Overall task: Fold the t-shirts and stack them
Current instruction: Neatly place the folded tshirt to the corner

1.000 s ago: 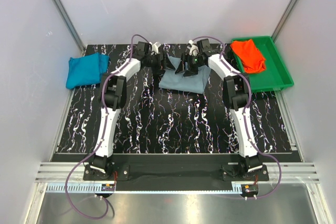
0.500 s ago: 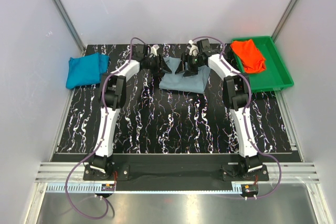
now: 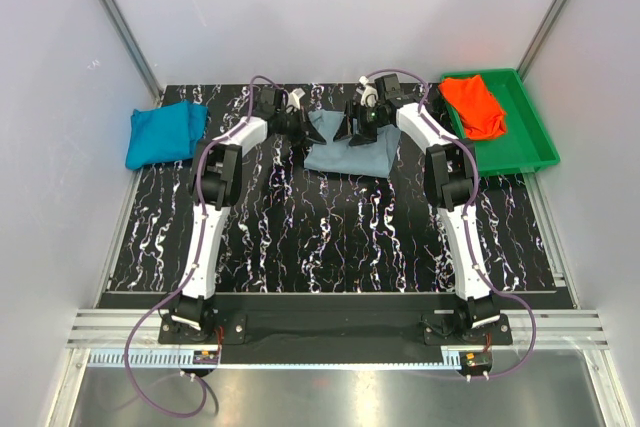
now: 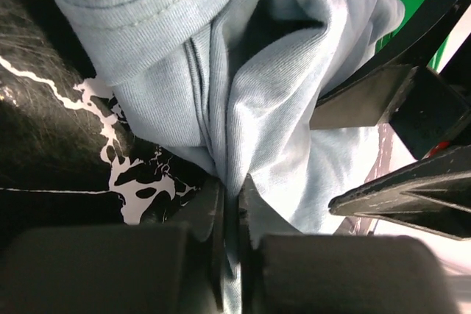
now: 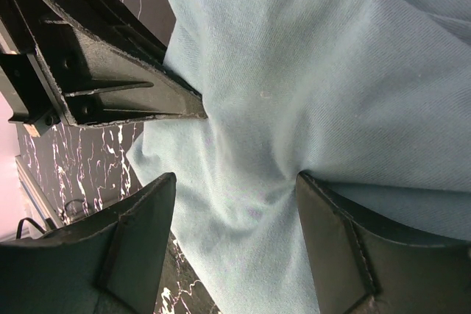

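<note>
The dusty grey-blue t-shirt (image 3: 356,153) lies folded at the back middle of the table. My left gripper (image 3: 307,128) is shut on a bunched fold at that shirt's left edge; in the left wrist view the cloth (image 4: 280,108) runs down between the closed left gripper (image 4: 229,195). My right gripper (image 3: 349,130) stands open with both tips pressed onto the same shirt (image 5: 316,71), cloth dimpled between the right gripper's tips (image 5: 234,184). The bright teal-blue t-shirt (image 3: 163,133) lies folded at the far left. The orange-red t-shirt (image 3: 474,105) sits crumpled in the tray.
A green plastic tray (image 3: 525,152) stands at the back right corner of the black marbled table (image 3: 320,237). White walls and metal rails close in the back and sides. The two grippers are close, tips nearly facing each other.
My left gripper has closed from open onto the grey-blue shirt's left edge and moved slightly down. The right gripper has stayed where it was, still open.
</note>
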Tool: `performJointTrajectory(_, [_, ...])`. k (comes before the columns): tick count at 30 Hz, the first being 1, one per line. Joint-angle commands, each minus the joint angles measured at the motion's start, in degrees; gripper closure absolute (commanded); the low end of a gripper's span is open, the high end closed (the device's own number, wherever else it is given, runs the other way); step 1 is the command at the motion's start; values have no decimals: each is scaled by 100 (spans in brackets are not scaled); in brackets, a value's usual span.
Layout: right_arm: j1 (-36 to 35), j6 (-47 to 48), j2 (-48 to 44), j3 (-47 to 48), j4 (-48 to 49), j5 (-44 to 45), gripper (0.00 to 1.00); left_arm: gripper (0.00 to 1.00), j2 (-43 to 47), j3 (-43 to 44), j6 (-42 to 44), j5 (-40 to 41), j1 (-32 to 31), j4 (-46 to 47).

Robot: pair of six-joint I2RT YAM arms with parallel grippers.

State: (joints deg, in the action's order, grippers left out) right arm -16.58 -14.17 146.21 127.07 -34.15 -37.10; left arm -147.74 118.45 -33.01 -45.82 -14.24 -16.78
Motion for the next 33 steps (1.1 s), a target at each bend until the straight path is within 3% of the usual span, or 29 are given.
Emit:
performJointTrajectory(1, [-100,55,-13,55,5,-8,26,100,-27,-68,180,-235,-105,-123])
performJointTrajectory(9, [-4,582,-900,81,-30,467,24,100,746,230,1165,626,281,-1317])
performJointTrajectory(19, [409,732,-1868,-111,14,766,23,100,1722,55,2447,1066,1151,-2663])
performJointTrajectory(33, [691,793,-2299,-490,14,722,22,100,2636,-33,3187,1857,2056,-3358])
